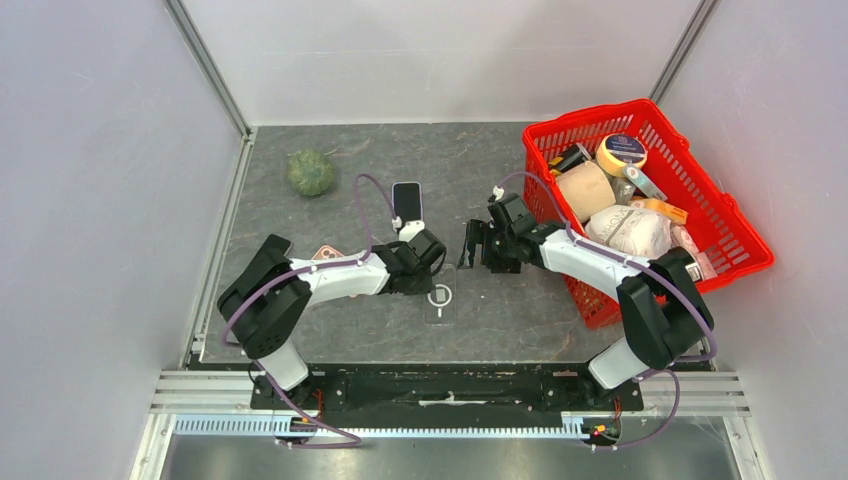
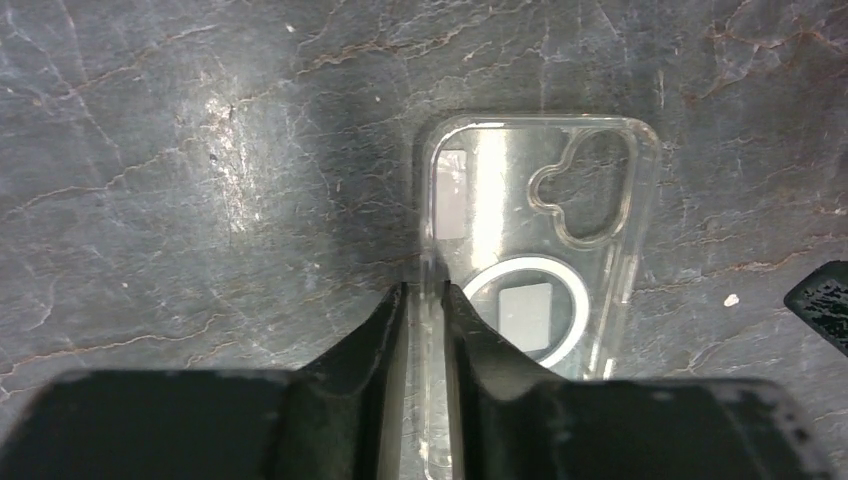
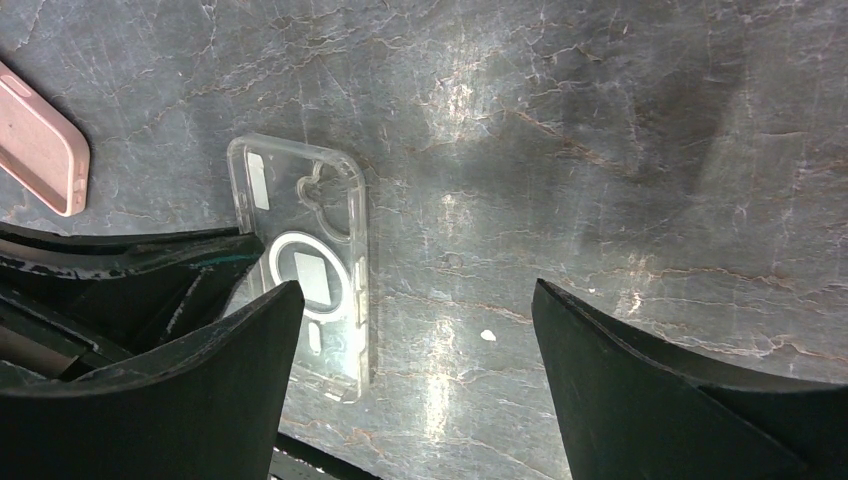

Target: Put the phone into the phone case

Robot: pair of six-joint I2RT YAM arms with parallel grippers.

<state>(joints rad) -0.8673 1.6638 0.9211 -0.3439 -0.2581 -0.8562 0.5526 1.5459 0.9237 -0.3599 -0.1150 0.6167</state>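
Left gripper astride clear phone case

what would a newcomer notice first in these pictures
The red basket heaped with groceries at the right side of the table grabs the eye first. Next is the clear phone case lying flat at centre, the left end effector straddling one side wall while the right end effector hangs wide open nearby. The phone lies further back, outside the case.
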